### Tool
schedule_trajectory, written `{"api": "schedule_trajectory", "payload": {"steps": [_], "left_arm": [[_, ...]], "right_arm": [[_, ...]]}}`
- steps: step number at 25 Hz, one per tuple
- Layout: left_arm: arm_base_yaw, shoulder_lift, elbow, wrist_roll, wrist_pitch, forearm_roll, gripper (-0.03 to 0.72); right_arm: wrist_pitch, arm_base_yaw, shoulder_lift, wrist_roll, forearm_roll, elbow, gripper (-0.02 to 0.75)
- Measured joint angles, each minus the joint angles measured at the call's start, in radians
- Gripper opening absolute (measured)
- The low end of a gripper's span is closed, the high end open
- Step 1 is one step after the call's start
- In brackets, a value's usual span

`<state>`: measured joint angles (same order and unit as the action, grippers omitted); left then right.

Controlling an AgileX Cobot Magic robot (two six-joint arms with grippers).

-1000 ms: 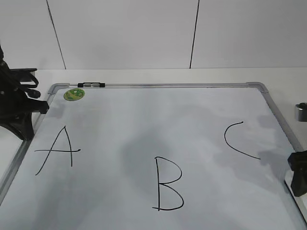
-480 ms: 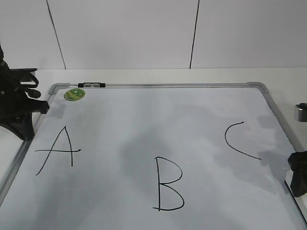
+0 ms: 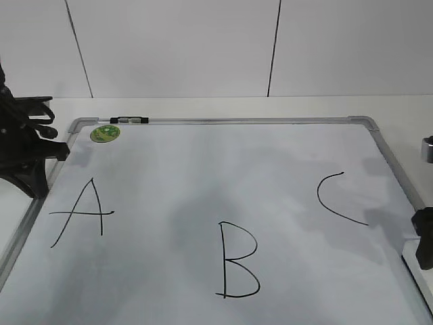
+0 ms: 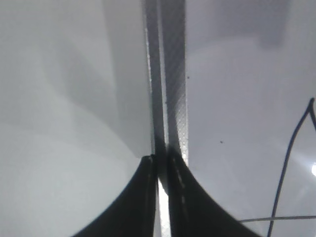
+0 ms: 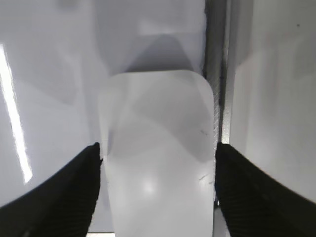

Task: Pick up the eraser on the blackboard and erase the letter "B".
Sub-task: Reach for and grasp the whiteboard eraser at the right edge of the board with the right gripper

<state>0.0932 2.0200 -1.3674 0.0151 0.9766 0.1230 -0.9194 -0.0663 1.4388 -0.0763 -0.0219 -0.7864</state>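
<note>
The blackboard (image 3: 223, 122) lies flat, with the black letter "B" (image 3: 237, 261) at front centre, between "A" (image 3: 81, 213) and "C" (image 3: 335, 200). The eraser (image 5: 155, 128) is a white rounded block lying against the board's right frame (image 5: 217, 74). My right gripper (image 5: 157, 153) is open, with one finger on each side of the eraser; it shows at the right edge of the exterior view (image 3: 424, 247), where the eraser is partly hidden. My left gripper (image 4: 162, 160) is shut and empty over the board's left frame (image 4: 170, 74), and it also shows in the exterior view (image 3: 30, 179).
A round green sticker (image 3: 105, 133) sits in the board's far left corner. A small black and silver clip (image 3: 128, 120) lies on the top frame. The silver cylinder (image 3: 426, 149) at right is part of my right gripper. A white wall rises behind the table.
My right gripper has risen a little. The left arm and the letters are unchanged.
</note>
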Motion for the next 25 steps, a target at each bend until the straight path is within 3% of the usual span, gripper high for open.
{"api": "schedule_trajectory", "payload": {"steps": [14, 25], "left_arm": [[0.000, 0.000, 0.000, 0.000, 0.000, 0.000, 0.022], [0.000, 0.000, 0.000, 0.000, 0.000, 0.001, 0.022]], "right_arm": [[-0.036, 0.000, -0.091, 0.023, -0.014, 0.001, 0.570], [-0.001, 0.000, -0.158, 0.028, -0.040, 0.123, 0.570]]}}
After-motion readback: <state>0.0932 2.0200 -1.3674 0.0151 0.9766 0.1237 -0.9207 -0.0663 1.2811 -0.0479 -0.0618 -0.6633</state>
